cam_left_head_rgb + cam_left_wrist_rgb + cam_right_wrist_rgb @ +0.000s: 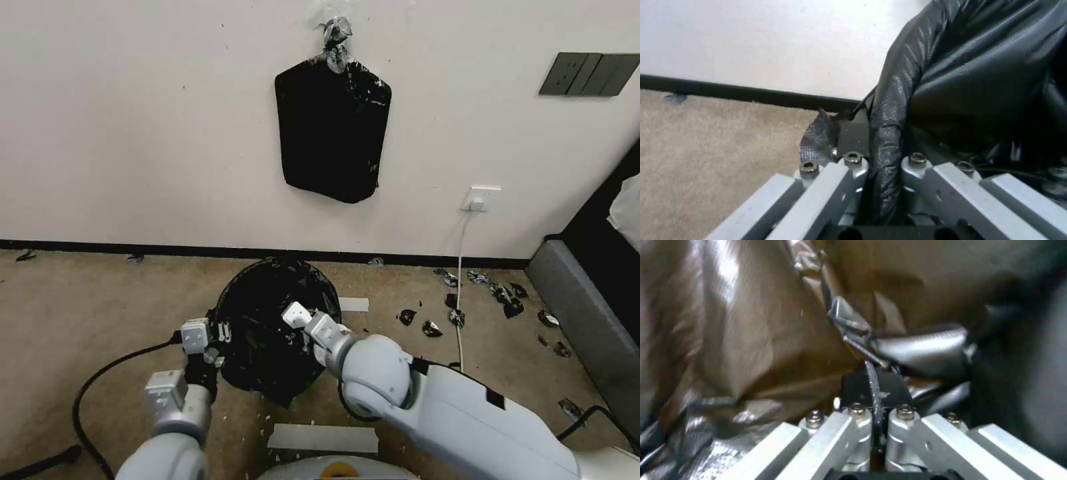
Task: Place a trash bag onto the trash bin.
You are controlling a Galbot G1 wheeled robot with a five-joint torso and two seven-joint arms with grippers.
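Left tool (215,331) is clamping a fold of the trash bag (273,313) at the bag's near-left edge; in the left wrist view I am seeing the film pinched between closed fingers (853,160). Right tool (297,313) is gripping a thin pleat of the same bag just across from the left one, fingers (858,410) drawn together on it. Between the two tools the bag is spreading as a dark round open mouth, directly ahead of both wrists; I am taking it to be draped over the trash bin, whose white wall I cannot make out. I am judging the step as stretching the mouth over the rim. Next, I am expecting to need both edges drawn outward and down evenly, without tearing.
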